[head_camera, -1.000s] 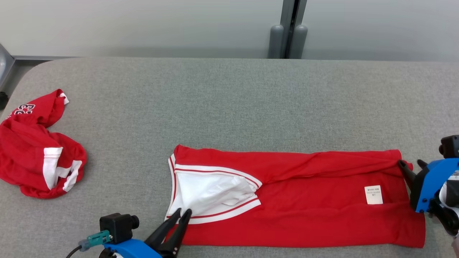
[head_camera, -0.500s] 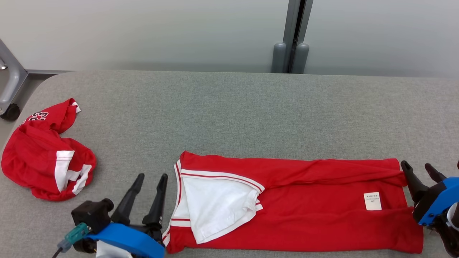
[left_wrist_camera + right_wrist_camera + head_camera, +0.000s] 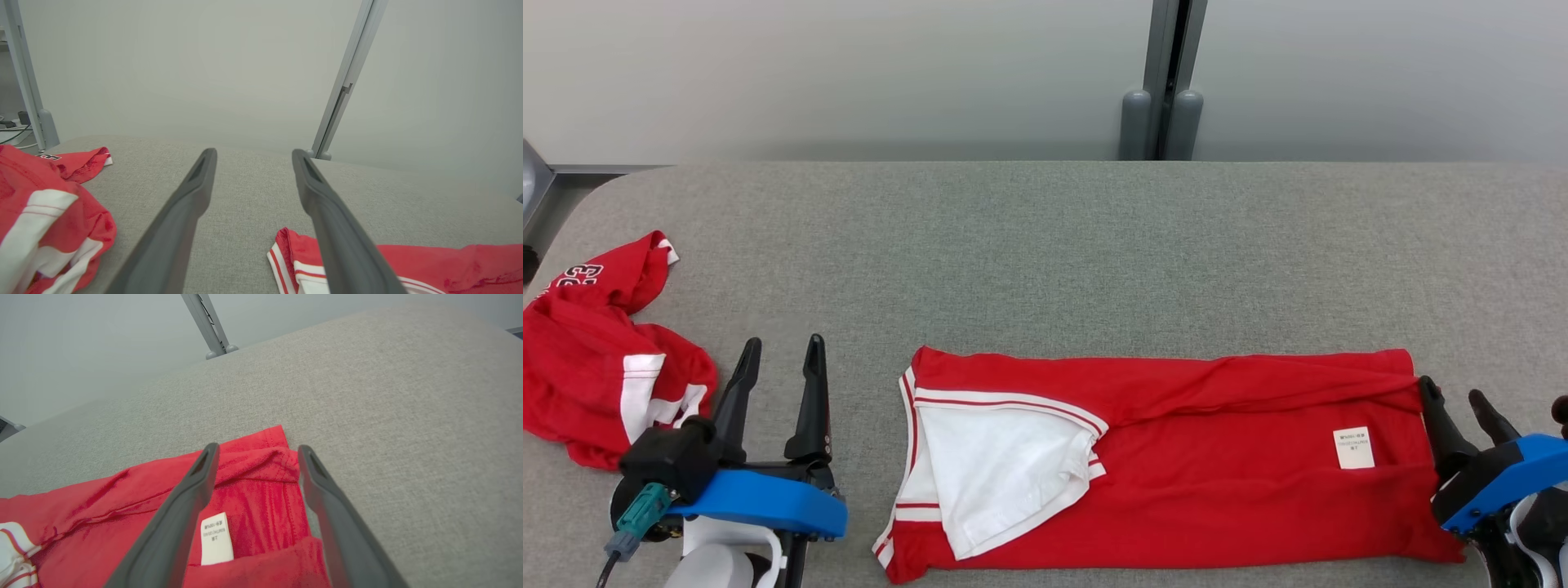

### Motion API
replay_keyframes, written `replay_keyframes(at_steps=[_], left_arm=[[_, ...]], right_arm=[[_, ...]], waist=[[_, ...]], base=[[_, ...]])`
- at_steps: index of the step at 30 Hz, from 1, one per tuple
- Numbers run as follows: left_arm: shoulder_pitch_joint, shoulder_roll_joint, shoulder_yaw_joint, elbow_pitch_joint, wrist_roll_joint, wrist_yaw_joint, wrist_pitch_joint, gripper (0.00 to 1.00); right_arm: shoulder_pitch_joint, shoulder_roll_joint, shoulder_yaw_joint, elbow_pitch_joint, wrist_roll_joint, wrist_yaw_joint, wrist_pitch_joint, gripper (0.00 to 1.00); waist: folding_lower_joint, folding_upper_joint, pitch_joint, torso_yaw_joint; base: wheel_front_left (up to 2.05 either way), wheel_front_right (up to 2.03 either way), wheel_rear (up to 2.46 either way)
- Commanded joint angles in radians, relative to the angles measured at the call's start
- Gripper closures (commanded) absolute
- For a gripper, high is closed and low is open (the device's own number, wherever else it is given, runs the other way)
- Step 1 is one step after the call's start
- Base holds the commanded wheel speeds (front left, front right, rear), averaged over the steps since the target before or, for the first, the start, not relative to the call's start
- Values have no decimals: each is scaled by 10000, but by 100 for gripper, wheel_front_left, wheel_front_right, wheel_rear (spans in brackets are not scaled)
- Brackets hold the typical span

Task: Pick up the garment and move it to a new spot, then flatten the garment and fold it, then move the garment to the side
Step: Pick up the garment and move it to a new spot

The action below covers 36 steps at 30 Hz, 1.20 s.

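Note:
The garment point(image 3: 1176, 465) is a red top with white trim, lying folded into a long band on the grey table point(image 3: 1045, 245), with a white panel at its left end and a small white label point(image 3: 1354, 448) near its right end. My left gripper point(image 3: 780, 355) stands open over bare table, just left of the garment's left end point(image 3: 294, 253), not touching it. At the garment's right edge my right gripper point(image 3: 1454, 392) is open. In the right wrist view the red cloth point(image 3: 253, 486) and the label point(image 3: 214, 538) lie under its spread fingers.
A second red and white garment point(image 3: 596, 367) lies crumpled at the table's left edge, close to my left gripper; it also shows in the left wrist view point(image 3: 45, 212). A grey post point(image 3: 1160, 90) stands behind the table's far edge.
Both grippers have opened and let go of the garment. The left one has drawn back to the left, off the white panel. The head camera has shifted too.

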Motion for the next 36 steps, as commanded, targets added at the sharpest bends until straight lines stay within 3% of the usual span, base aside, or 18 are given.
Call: replay_keyframes(at_steps=[1, 12, 23, 36], left_arm=[[79, -39, 188, 52, 178, -101, -41, 0], [93, -546, 901, 349, 950, -679, -44, 0], [-308, -807, 1095, 656, 1352, -1003, -43, 0], [-345, -951, 1277, 707, 1567, -1204, -43, 0]], right_arm=[[82, 75, -167, 138, -136, 1, -115, 0], [-823, 750, -1176, 1575, -1244, 1, -765, 0], [-1609, 713, -1198, 3223, -3004, 1, -1025, 0], [-1962, 828, -1401, 4081, -3138, 1, -1709, 0]], waist=[[0, -1, 21, -24], [0, -1, 257, -55], [0, -1, 490, 127], [0, -1, 699, 222]], base=[[0, 0, 0], [0, 0, 0], [0, 0, 0], [0, 0, 0]])
